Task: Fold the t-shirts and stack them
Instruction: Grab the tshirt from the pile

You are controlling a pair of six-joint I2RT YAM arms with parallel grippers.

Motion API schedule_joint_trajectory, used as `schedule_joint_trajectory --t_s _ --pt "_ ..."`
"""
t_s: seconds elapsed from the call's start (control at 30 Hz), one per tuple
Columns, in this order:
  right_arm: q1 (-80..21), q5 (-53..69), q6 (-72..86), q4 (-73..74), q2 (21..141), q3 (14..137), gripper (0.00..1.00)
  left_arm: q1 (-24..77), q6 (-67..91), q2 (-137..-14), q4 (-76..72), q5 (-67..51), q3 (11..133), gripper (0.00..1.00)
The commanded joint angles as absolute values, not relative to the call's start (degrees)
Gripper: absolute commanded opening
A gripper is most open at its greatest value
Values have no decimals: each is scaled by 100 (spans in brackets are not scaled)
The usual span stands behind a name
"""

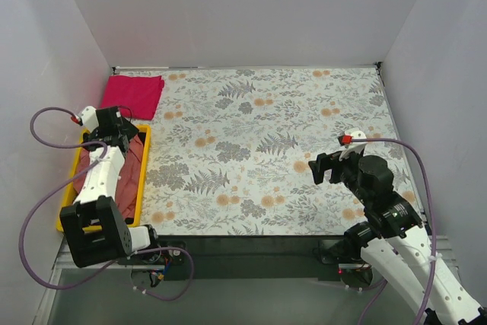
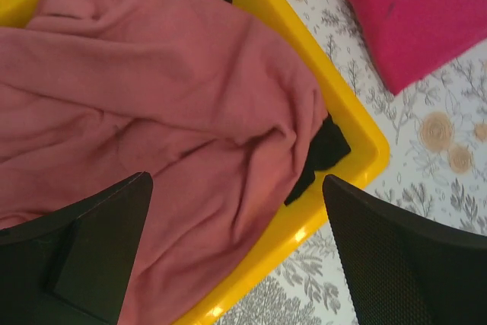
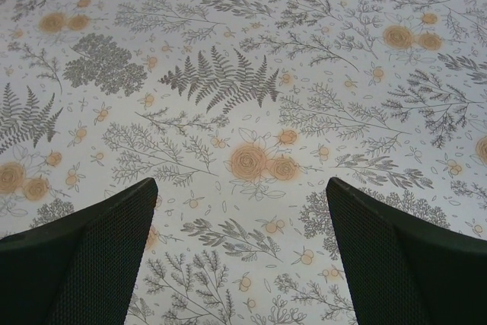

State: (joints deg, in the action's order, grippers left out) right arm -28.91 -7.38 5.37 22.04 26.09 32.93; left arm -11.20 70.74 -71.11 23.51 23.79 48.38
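From above, the folded bright magenta-pink cotton t-shirt lies flat in the far left corner of the floral-patterned table. It sits just beyond the yellow plastic bin on the left edge, whose contents the left arm largely hides. The left wrist view fills that in: a crumpled dusty salmon-red t-shirt is heaped in the bin with black t-shirt fabric poking out beneath it near the rim, and the left gripper is spread wide above, grasping nothing. The right gripper gapes likewise, empty, over the printed surface towards the table's right edge.
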Motion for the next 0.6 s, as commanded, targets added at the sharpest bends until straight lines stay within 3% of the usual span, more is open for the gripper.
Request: schedule_joint_trajectory --t_s 0.0,0.3,0.43,0.53,0.57 --pt "-2892 -694 492 1837 2356 3217 98 -1397 7144 -7540 2013 2154 5264 94" --pt "-2892 -580 483 1775 2329 3111 98 -1477 7523 -9140 1810 2039 5923 89" --pt "-2892 -589 466 1749 2338 3085 98 -1477 7594 -9456 1837 2074 6003 74" --pt "-2892 -589 448 1749 2347 3076 98 -1477 7524 -9440 1811 2127 5968 38" --pt "-2892 -598 448 1749 2338 3067 98 -1477 7489 -9396 1802 2118 5959 15"
